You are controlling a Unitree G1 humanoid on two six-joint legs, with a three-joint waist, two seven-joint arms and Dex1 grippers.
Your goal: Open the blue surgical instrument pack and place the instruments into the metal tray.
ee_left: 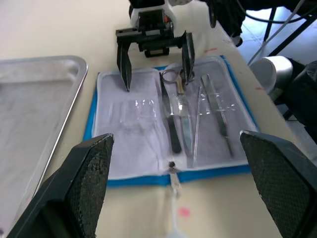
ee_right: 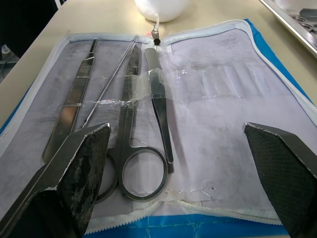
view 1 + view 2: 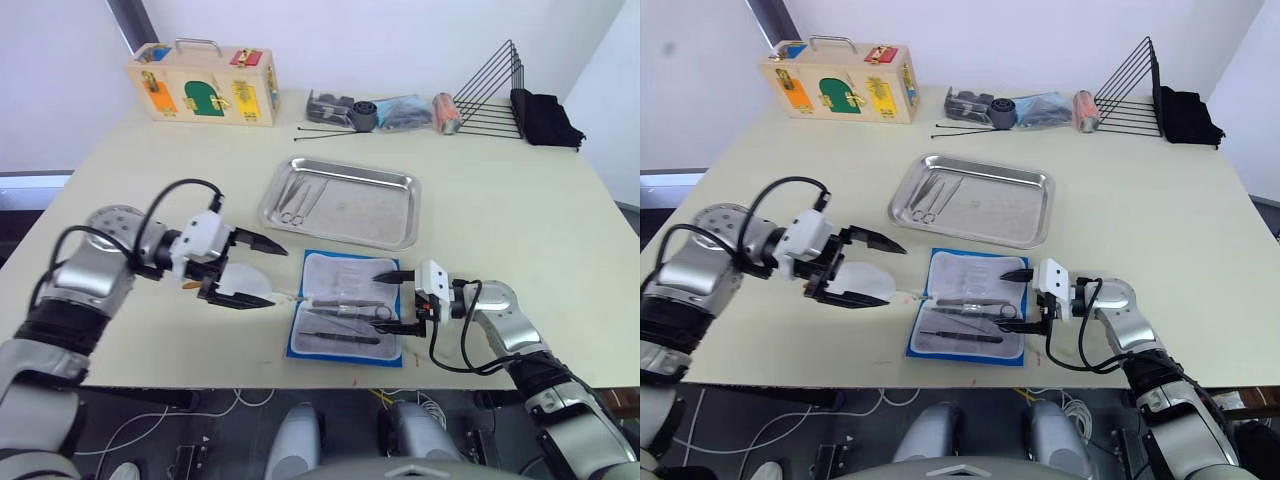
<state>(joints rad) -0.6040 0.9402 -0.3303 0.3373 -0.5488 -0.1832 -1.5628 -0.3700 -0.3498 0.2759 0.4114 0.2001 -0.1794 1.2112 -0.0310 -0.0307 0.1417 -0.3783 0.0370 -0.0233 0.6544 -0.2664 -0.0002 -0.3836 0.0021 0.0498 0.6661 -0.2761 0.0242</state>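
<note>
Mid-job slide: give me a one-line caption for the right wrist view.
Open right gripper poised over the unzipped blue surgical instrument pack, with scissors and other instruments sleeved inside.

I read pack (image 3: 345,318) bright blue rim, grey-white lining, clear sleeves | instruments (image 2: 143,124) silver-grey | tray (image 3: 400,205) shiny steel | my gripper fingers (image 1: 89,183) black, textured | plush (image 3: 243,285) white | rack (image 3: 490,85) black wire | table (image 3: 500,200) cream

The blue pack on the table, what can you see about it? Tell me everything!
The blue surgical instrument pack lies unzipped and flat near the table's front edge, just in front of the metal tray. Its lining is grey-white, with clear sleeves holding scissors and other thin silver instruments on one half. The right end effector is open over it.
</note>
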